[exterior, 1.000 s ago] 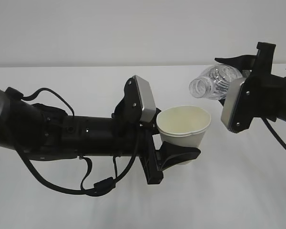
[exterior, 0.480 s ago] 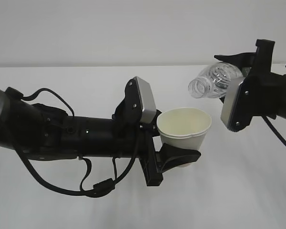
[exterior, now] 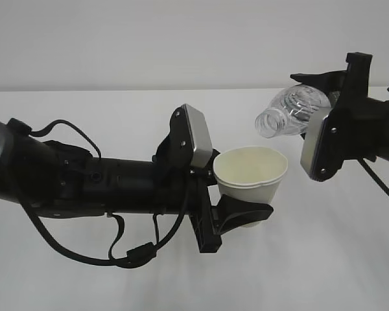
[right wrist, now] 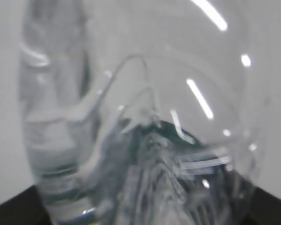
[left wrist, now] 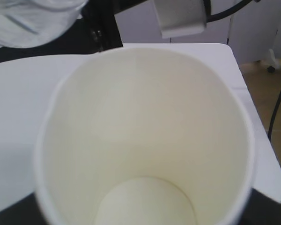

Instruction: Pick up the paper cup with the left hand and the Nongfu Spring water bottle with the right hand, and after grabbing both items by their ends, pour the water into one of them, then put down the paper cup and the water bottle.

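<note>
**Paper cup and bottle aloft, pour in hand**

Paper cup (exterior: 250, 173) sat upright, pinched in the left hand (exterior: 228, 206) jaws. Nongfu Spring water bottle (exterior: 290, 111), gripped at its base by the right hand (exterior: 337, 97) jaws, lay tipped, mouth above and beside the rim. No stream visible. Next, judged: tilt further over the cup.

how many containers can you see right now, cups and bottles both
2. The paper cup sits upright in the left end effector, held above the table. The water bottle is tipped in the right end effector, its open mouth up and right of the cup's rim. None looks hidden.
</note>
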Motion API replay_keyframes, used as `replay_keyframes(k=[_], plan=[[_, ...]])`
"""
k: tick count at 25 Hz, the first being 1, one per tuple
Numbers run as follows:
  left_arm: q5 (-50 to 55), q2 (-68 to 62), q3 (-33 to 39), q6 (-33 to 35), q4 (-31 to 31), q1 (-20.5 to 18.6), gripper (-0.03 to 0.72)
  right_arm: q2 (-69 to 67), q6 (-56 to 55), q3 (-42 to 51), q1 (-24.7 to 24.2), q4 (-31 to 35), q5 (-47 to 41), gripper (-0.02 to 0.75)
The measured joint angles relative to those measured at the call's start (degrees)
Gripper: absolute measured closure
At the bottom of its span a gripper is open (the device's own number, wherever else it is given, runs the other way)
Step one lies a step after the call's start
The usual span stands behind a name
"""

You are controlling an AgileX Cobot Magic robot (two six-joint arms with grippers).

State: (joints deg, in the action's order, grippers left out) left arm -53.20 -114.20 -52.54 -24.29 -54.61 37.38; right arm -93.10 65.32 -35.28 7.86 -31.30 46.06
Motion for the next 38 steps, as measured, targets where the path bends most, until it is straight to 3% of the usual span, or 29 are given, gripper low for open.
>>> replay_keyframes(k=[33, 38], plan=[[0.0, 0.0, 0.0, 0.0, 0.0, 0.0, 0.248, 0.0, 7.3, -1.0, 0.0, 0.2, 0.3, 0.253], [0.0, 0.0, 0.0, 0.0, 3.0, 0.0, 0.249, 0.0, 7.3, -1.1, 0.0, 0.2, 0.3, 0.253]])
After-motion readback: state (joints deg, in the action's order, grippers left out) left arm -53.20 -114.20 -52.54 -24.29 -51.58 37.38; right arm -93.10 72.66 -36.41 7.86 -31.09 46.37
